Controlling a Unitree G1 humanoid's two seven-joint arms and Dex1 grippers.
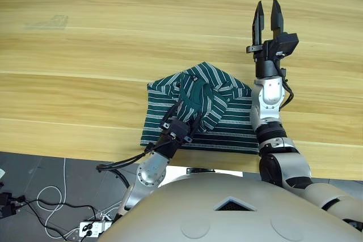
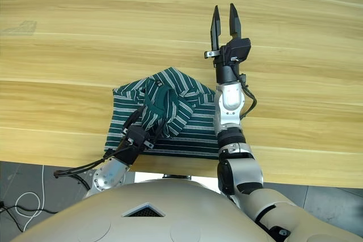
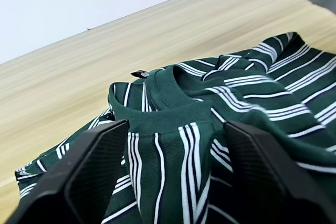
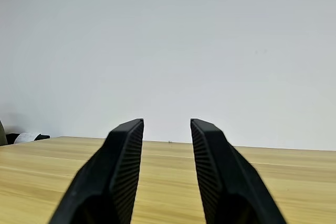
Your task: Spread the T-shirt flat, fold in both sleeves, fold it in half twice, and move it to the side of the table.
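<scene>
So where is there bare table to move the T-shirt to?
Bare table left of the T-shirt, all beyond it, and right of the right claw. Crowded only at the near edge: left claw on the T-shirt, right arm alongside.

My left gripper has its two black ribbed fingers spread apart, with the green white-striped T-shirt bunched between them. I see its plain green collar just beyond, a small dark label at its edge, then the wooden table and a white wall.
</scene>
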